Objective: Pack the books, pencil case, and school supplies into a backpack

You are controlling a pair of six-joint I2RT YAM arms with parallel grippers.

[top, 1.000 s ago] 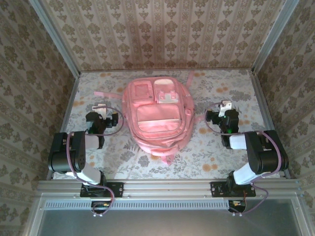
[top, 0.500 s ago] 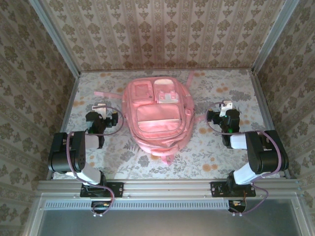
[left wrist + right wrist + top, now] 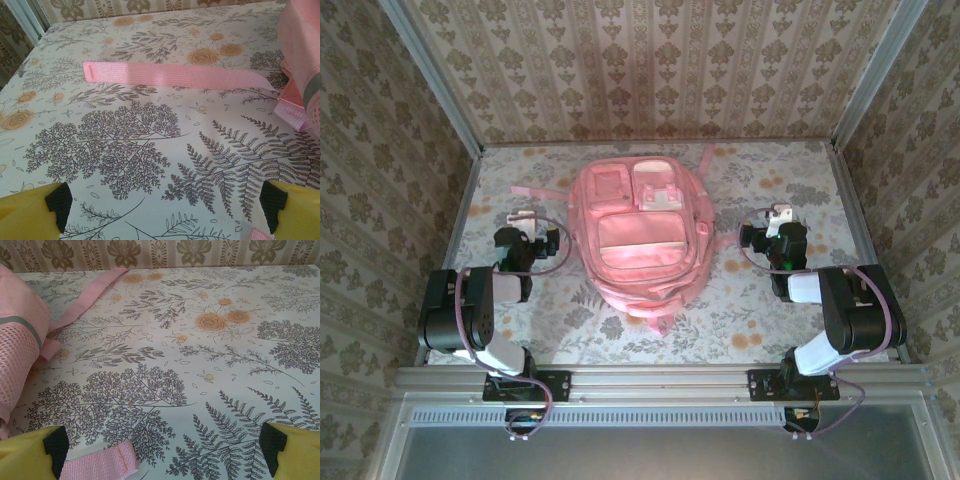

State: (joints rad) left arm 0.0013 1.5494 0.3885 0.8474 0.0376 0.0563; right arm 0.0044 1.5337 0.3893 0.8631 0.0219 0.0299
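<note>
The light pink backpack [image 3: 638, 235] lies flat at the table's middle, front pockets up, its side at the edge of both wrist views [image 3: 300, 50] [image 3: 17, 340]. My left gripper [image 3: 523, 217] rests low over the table left of it, open, with bare floral cloth between its yellow fingers [image 3: 30, 212]. A pink strap [image 3: 175, 75] lies across the cloth ahead of it. My right gripper [image 3: 779, 215] sits right of the backpack, open and empty, a strap end [image 3: 100, 462] by its left finger [image 3: 30, 455]. The books, pencil case and school supplies are out of view.
Patterned walls close the table at the back and both sides, with metal posts [image 3: 455, 200] at the corners. An aluminium rail [image 3: 660, 385] carries both arm bases at the near edge. Another strap [image 3: 90, 297] trails toward the back wall.
</note>
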